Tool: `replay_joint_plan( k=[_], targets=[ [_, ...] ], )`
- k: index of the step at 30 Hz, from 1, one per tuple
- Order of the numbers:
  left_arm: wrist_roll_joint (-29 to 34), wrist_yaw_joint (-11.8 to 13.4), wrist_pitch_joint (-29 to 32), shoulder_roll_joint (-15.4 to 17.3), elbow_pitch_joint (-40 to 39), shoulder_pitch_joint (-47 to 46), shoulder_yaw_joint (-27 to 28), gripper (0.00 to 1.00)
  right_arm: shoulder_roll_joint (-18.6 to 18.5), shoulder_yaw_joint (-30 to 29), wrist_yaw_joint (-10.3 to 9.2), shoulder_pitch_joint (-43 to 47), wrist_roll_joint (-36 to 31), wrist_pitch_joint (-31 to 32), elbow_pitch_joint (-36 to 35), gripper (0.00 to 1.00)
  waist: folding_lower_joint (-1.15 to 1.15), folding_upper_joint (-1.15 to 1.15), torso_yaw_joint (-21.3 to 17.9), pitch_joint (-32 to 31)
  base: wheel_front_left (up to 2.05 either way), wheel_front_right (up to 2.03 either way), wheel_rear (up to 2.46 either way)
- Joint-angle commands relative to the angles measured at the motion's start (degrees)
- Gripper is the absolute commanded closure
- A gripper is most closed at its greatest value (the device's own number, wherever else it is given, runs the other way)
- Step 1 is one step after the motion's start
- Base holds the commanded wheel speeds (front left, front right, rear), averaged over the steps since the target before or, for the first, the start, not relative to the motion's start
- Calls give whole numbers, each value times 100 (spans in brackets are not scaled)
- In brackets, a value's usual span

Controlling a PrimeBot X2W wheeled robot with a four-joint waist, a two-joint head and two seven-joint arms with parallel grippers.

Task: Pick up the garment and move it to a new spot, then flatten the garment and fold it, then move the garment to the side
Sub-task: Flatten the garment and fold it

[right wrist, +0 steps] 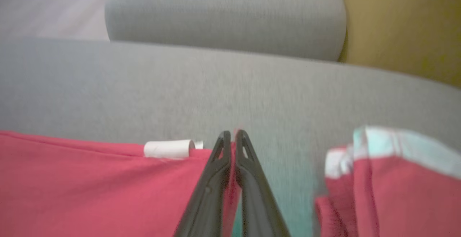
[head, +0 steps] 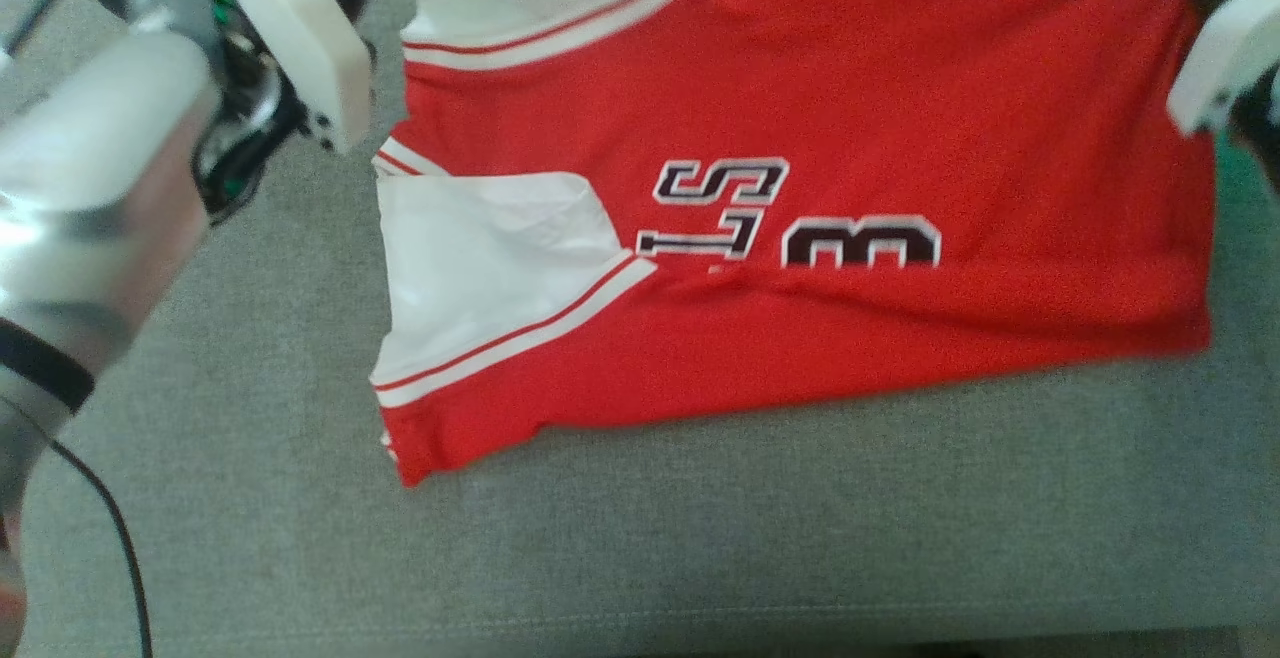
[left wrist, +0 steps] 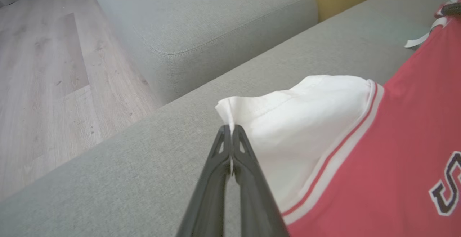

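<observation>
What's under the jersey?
The grey cushion shows around the edges of the jersey, so the jersey lies on it. Anything else beneath the cloth, including its own folded lower layers, is covered.

A red jersey (head: 900,108) is seen spread sideways on a grey sofa seat (head: 700,538), largely flat, with a shallow crease running along its length below the lettering (head: 790,218). The lettering is dark with white outlines and is partly hidden by that crease. White sleeves are edged with red and white stripes; the near sleeve (head: 490,258) is laid over the red body. The far sleeve (left wrist: 306,121) is pinched at its corner between the closed jaws of the left gripper (left wrist: 230,129). Red cloth at the opposite end is caught between the closed jaws of the right gripper (right wrist: 233,133).
</observation>
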Motion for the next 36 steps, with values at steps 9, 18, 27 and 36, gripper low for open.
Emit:
replay_joint_plan(
  k=[9, 18, 27, 36],
  targets=[
    [-3, 20, -285, 187, 341, -860, 453, 100, -125, 298, -5, -854, 172, -551, -83, 100, 0, 0, 15, 219, 0, 0, 0],
    [305, 54, -452, -30, 663, -1181, 736, 100, -22, 491, -5, -1432, 157, -1106, 409, 100, 0, 0, 85, 329, 0, 0, 0],
    [792, 16, -456, 28, 63, -517, 849, 100, -231, 933, -5, -1018, 670, -1191, 665, 100, 0, 0, 260, 58, 0, 0, 0],
    [855, 5, -439, 532, -910, 308, 610, 100, -925, 1503, -5, -235, 1451, -1004, 295, 100, 0, 0, 423, -344, 0, 0, 0]
  ],
)
